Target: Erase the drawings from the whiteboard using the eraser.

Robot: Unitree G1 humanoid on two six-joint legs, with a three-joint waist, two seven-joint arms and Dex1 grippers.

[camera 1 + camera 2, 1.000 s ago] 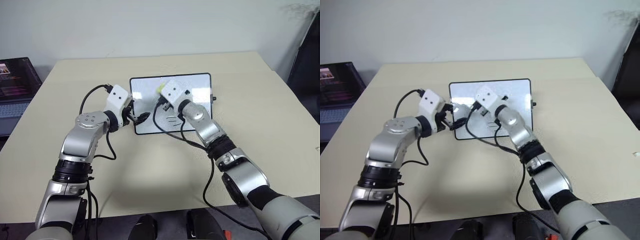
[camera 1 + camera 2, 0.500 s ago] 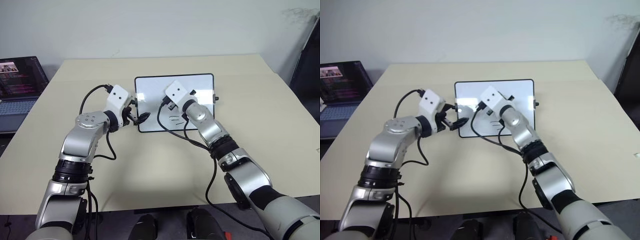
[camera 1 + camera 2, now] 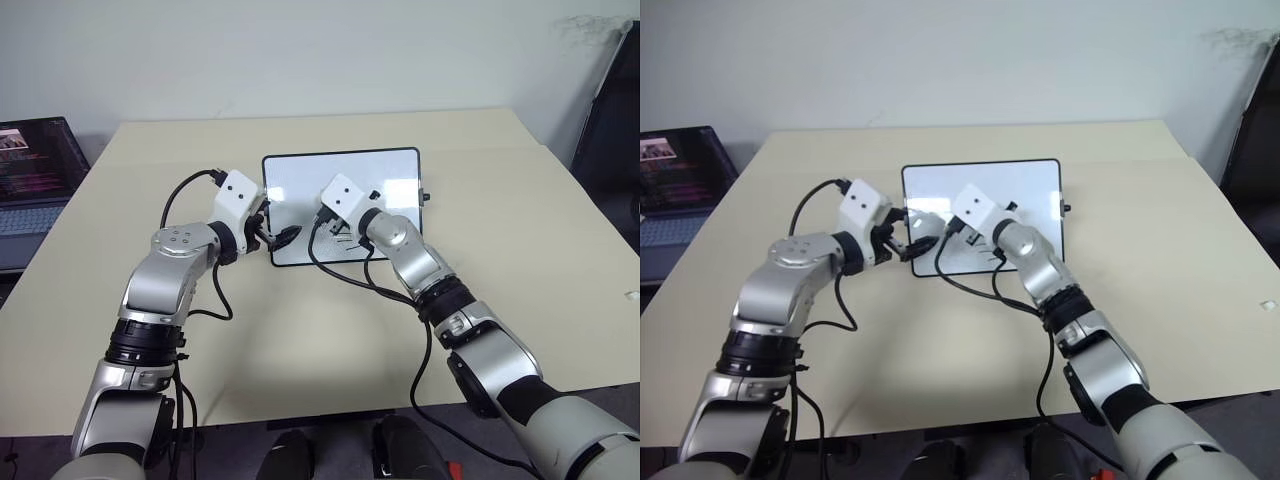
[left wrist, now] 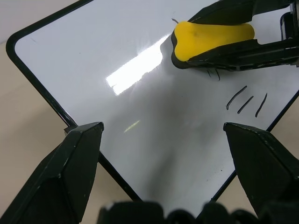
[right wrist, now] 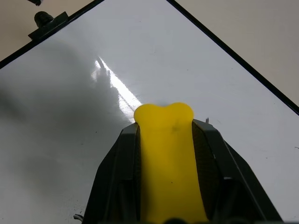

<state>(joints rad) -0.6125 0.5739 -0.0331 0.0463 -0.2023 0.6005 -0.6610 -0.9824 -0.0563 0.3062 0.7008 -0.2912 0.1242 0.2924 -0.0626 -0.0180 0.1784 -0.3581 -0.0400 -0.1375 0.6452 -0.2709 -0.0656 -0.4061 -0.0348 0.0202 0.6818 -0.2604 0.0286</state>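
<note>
Laptop (image 3: 35, 175) at the far left, off the table (image 3: 120, 250); broad bare tabletop on every side of the whiteboard (image 3: 395, 165). Left gripper (image 3: 277, 236) spread wide, empty, at the board's near left edge. Right gripper (image 5: 166, 140) clamped on the eraser (image 4: 210, 38), long axis along the fingers, pressed flat mid-board beside the drawings (image 4: 246, 101).
</note>
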